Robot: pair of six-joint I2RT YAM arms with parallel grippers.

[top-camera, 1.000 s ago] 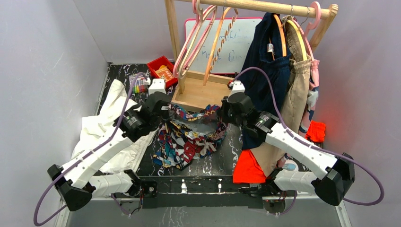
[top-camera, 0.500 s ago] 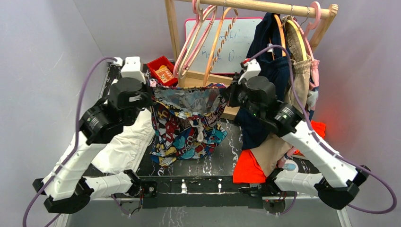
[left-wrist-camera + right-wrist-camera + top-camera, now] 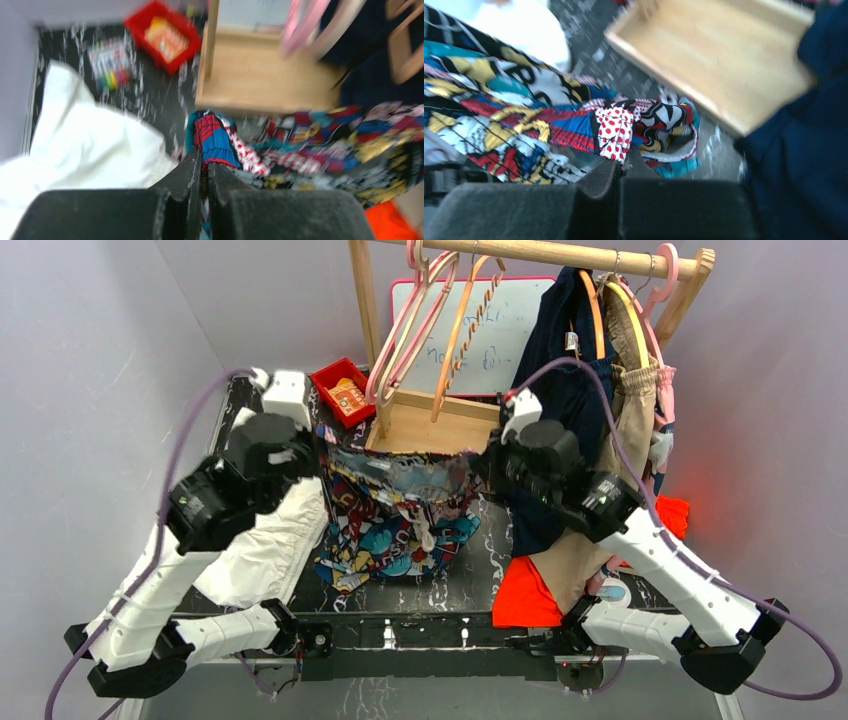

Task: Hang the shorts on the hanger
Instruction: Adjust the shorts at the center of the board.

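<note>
The comic-print shorts (image 3: 400,510) hang stretched between my two grippers above the table, waistband on top, white drawstring dangling at the middle, legs reaching down to the black surface. My left gripper (image 3: 318,452) is shut on the waistband's left end, seen as blue and red fabric (image 3: 214,142) pinched between its fingers. My right gripper (image 3: 484,458) is shut on the right end, where red-dotted white fabric (image 3: 615,131) enters its closed fingers. The light-orange hanger (image 3: 465,325) with the zigzag bar hangs from the wooden rail behind, beyond the shorts.
Pink hangers (image 3: 405,325) hang left of the orange one. A wooden tray (image 3: 425,430) forms the rack base just behind the shorts. A dark navy garment (image 3: 560,410) and a beige one (image 3: 625,440) hang right. White cloth (image 3: 260,540) lies left, a red bin (image 3: 342,390) behind, orange cloth (image 3: 525,595) near front.
Both grippers have lifted the shorts from a heap on the table and spread them apart into a hanging sheet, then dipped slightly lower over the last half second.
</note>
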